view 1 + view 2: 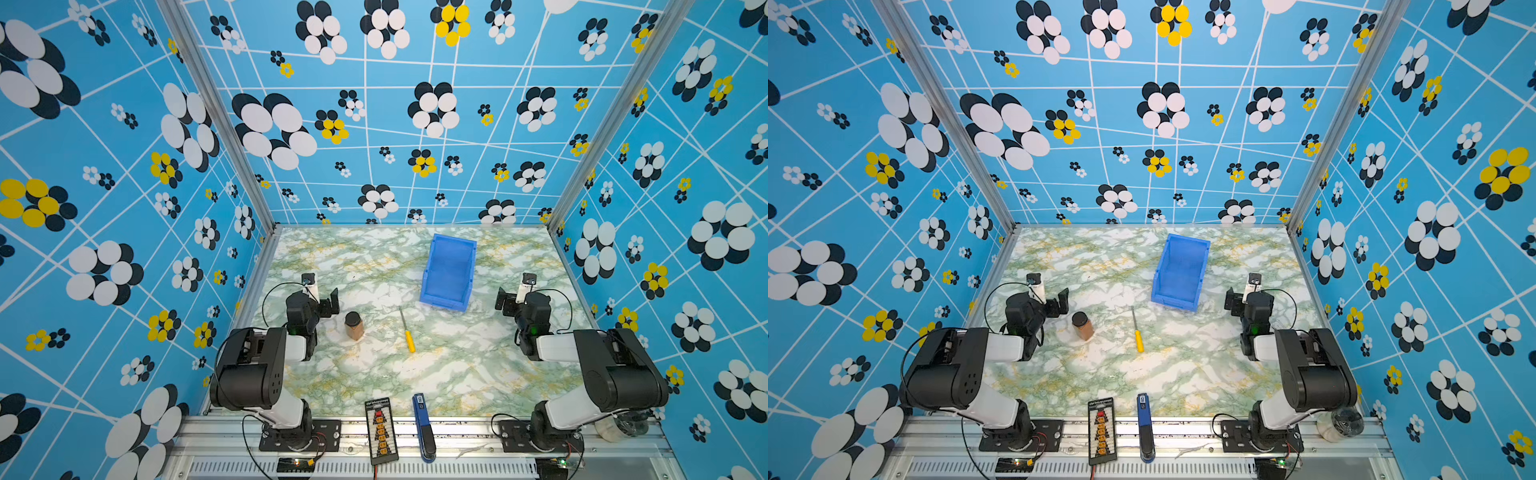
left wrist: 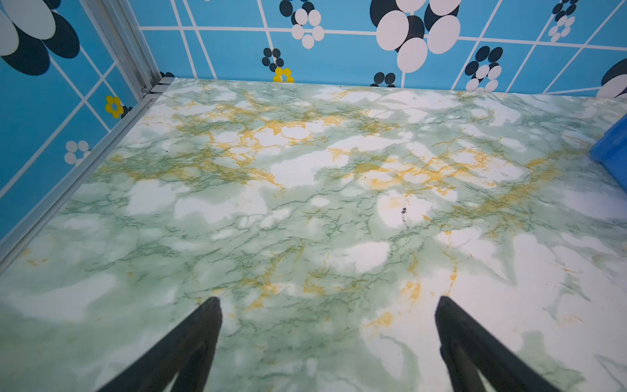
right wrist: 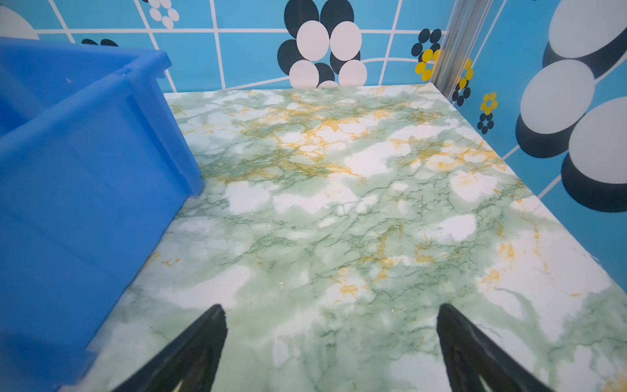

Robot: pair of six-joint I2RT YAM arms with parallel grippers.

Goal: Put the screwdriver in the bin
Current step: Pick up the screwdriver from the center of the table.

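Marbled tabletop [image 1: 457, 365] is shared by the screwdriver [image 1: 406, 331] and, farther back, the bin [image 1: 447, 270]; the left gripper [image 2: 327, 302] and the right gripper [image 3: 330, 309] are spread wide, nothing gripped.

Yellow-handled screwdriver [image 1: 407, 331] flat on table, near empty blue bin [image 1: 448, 272].

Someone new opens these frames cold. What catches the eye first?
First, the loud blue walls printed with black, white and yellow flowers, enclosing the whole cell. Next, the bright blue bin, standing empty toward the back of the green marbled table, a little toward the right arm's side. Then the yellow-handled screwdriver, lying flat just in front of the bin and apart from it, with a brown jar on its left-arm side.
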